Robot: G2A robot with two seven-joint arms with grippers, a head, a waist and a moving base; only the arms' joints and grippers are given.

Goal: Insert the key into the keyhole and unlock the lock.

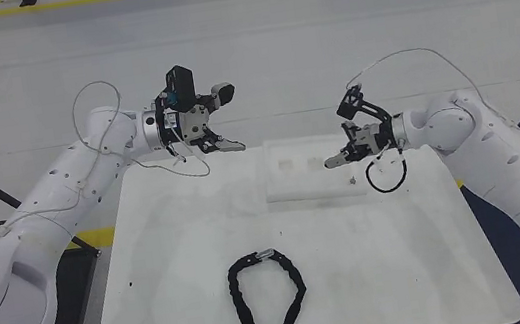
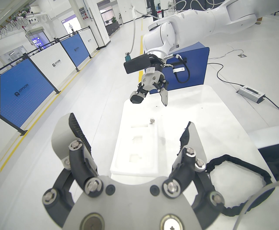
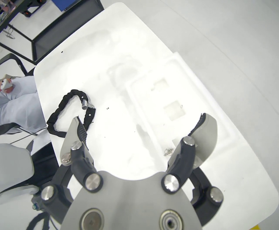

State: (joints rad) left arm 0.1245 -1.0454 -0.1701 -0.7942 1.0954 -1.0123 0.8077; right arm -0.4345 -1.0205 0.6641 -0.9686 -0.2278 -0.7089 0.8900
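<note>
1. The right gripper [image 3: 139,126] hangs over the foam tray [image 3: 191,82] with its jaws spread wide and nothing between the pads.
2. And there's the key [image 3: 168,151], a tiny metal thing lying flat on the tray just beside one of the right gripper's fingers. It hasn't been picked up yet.
3. Across the table [image 1: 156,279], the left gripper [image 2: 129,119] is also gaping and empty. It sits up by the far corner, well apart from everything that matters.
4. The chain lock [image 3: 76,92] lies in a loose loop near the front of the table, far from the key. Its metal barrel [image 3: 84,104] rests on its side, and I can't make out the keyhole itself.
5. My read is that the grab comes first, and it's a tricky one.
   - The key is small and low on soft foam, so a pad landing slightly off could skid it away or tip it into one of the tray's pockets.
   - The light tray could also shift under a push.
   - If the gripper pinches the key by the blade, there's nothing left to insert.
6. Later there's trouble with the lock, because nothing is holding it. If the key is pushed in while the left gripper is that far off, the barrel will likely slide or roll instead of taking the key.
</note>
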